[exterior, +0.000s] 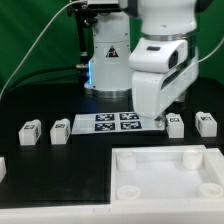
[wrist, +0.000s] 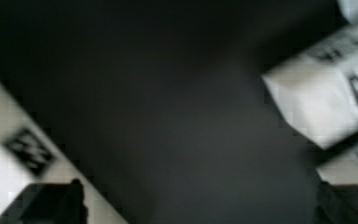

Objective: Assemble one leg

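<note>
In the blurred wrist view the gripper (wrist: 197, 204) is shown with its fingertips (wrist: 51, 205) wide apart and only the black table (exterior: 90, 150) between them, so it is taken to be open and empty. In the exterior view the arm's hand is seen low over the 3 o'clock end of the marker board (exterior: 108, 122). The nearest leg (exterior: 175, 123) stands just beside the hand, at about 5 o'clock from it, with a second leg (exterior: 205, 122) at its 3 o'clock. A third leg (exterior: 60, 130) and a fourth leg (exterior: 30, 132) are set at the board's 9 o'clock, and the large panel (exterior: 165, 165) lies at its 6 o'clock. Whether the nearest leg is touched cannot be told. The leg is judged to be light, stiff, smooth plastic, easily tipped or nudged aside. It would best be taken squarely across two opposite flat sides near mid-height, with the end meant for the panel left free.
</note>
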`<state>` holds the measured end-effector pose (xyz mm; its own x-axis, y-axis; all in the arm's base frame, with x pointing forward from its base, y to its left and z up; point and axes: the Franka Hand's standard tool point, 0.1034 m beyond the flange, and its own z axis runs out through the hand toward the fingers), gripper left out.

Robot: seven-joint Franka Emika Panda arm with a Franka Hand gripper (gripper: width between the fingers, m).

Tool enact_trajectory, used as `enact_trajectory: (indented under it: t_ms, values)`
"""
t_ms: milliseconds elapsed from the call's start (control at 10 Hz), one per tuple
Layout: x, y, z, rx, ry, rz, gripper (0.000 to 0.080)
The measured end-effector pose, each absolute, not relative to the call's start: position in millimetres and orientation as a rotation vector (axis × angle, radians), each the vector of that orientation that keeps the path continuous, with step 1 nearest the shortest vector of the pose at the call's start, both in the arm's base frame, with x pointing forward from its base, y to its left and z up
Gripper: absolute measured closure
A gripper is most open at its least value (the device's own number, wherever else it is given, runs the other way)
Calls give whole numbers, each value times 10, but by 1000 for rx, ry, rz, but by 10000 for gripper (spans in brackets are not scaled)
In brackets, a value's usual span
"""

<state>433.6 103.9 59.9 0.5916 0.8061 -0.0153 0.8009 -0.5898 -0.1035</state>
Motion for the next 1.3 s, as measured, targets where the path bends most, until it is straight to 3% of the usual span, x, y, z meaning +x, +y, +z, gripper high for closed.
enact_trajectory:
  t_ms: [200, 400, 700, 1000, 1200, 1300]
  values:
    - [4143, 1412, 565, -2914, -921, 75, 150]
    - [4167, 1686, 622, -3034, -404, 87, 150]
    - [4137, 1757, 618, -3037, 188, 130, 150]
    - [4064, 1817, 533, -3030, 149, 201, 150]
    - [3890, 1848, 484, -3036, 96, 501, 150]
    - [3936, 1871, 455, -3009, 96, 606, 150]
